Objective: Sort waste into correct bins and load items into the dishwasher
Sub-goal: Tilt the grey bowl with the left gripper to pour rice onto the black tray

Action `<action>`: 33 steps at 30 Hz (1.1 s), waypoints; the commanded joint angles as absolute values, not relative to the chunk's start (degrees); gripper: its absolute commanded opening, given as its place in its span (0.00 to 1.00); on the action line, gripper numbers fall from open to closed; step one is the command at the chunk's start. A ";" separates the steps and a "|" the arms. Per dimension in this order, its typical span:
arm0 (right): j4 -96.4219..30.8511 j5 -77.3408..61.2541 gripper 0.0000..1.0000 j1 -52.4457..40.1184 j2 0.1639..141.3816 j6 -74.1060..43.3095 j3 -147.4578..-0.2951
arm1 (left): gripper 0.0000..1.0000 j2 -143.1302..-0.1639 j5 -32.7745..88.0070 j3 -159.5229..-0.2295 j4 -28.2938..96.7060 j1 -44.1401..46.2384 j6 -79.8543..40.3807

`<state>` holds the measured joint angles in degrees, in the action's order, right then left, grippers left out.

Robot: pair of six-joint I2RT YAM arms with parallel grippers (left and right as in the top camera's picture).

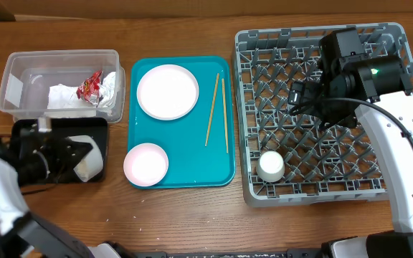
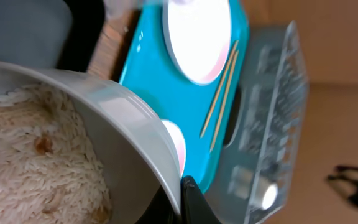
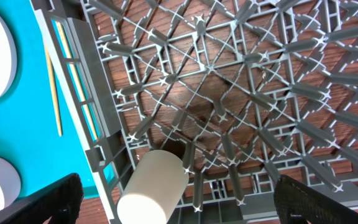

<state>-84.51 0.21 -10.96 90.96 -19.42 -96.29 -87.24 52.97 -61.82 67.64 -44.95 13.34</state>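
Black tray [image 1: 100,129] left of teal tray [image 1: 185,143]; bowl [image 2: 123,118] there too, tilted, rim gripped by left tool [image 1: 76,155]. Rice [image 2: 30,155] loose, probably dry. Bowl stiff, slippery: pinch rim firmly. Right tool [image 3: 182,202] spread wide, empty, right of teal tray.

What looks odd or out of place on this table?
Only the bowl: it is tipped on its side over the black tray, with rice still inside. Nothing else stands out.
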 commanded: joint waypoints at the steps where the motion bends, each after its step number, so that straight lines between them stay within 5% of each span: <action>1: -84.31 0.12 0.99 -10.90 90.35 -19.00 -97.58 | 0.04 -92.01 66.50 -60.80 66.54 -48.86 17.61; 33: -85.62 0.12 0.99 -10.90 90.35 -19.00 -97.58 | 0.04 -100.95 90.39 -60.86 64.20 -56.97 17.52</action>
